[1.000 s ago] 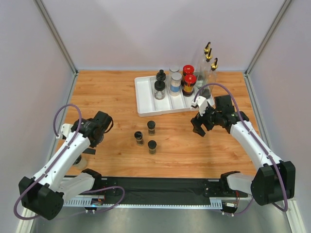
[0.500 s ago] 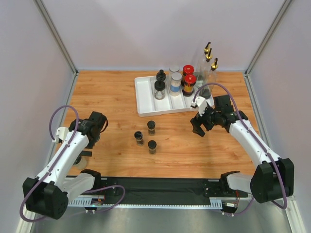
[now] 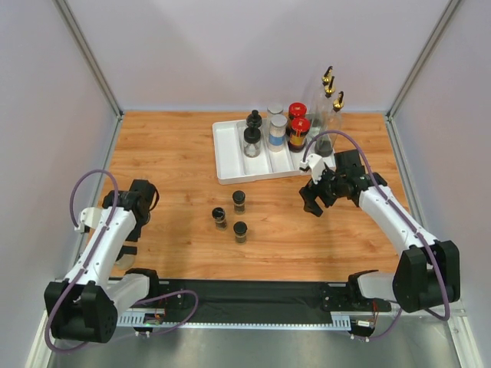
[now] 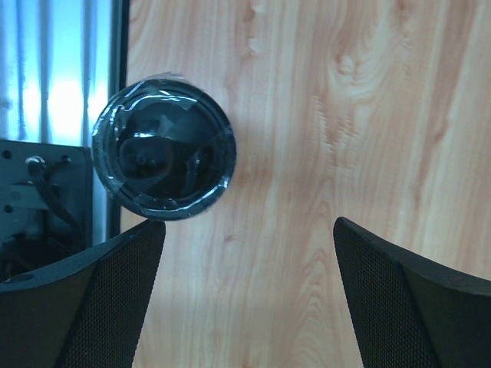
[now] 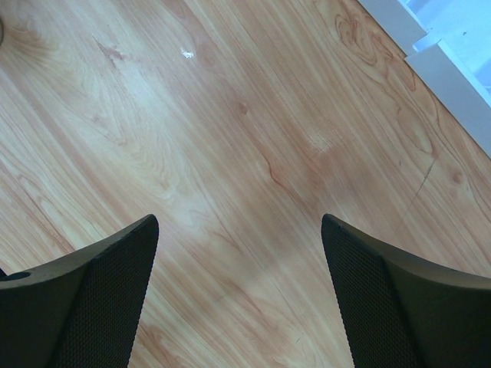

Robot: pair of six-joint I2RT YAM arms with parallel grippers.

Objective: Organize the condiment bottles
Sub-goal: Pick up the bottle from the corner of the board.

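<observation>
Left arm: now sits nearer the table's left edge than a second ago, elbow drawn back; right arm barely shifted.
Top view only: shows three small black-lidded jars (image 3: pixel 239 201) (image 3: pixel 220 217) (image 3: pixel 241 231) loose mid-table, well apart from both grippers; white tray (image 3: pixel 222 157) at the far side holding dark-topped jars (image 3: pixel 252 138), grey-lidded jars (image 3: pixel 277 126) and red-capped jars (image 3: pixel 298 126) side by side; gold-spouted bottles (image 3: pixel 328 100) at its far right corner.
Left wrist view only: looks straight down on a lone black-lidded jar (image 4: pixel 163 149) at the table's near edge, beside the black base; mostly hidden under the arm from above.
Right wrist view only: bare wood, with a tray corner (image 5: pixel 430 54) at upper right.
Materials: wood-grain table top (image 3: pixel 169 146); round glossy lid under crinkled clear film; black fingers with mesh-textured pads (image 4: pixel 115 299).
Left gripper (image 4: pixel 247 224): spread wide, holding nothing; lone jar just beyond the left fingertip, contact not discernible.
Right gripper (image 3: pixel 313 201): spread wide, holding nothing, over bare wood, near the tray.
</observation>
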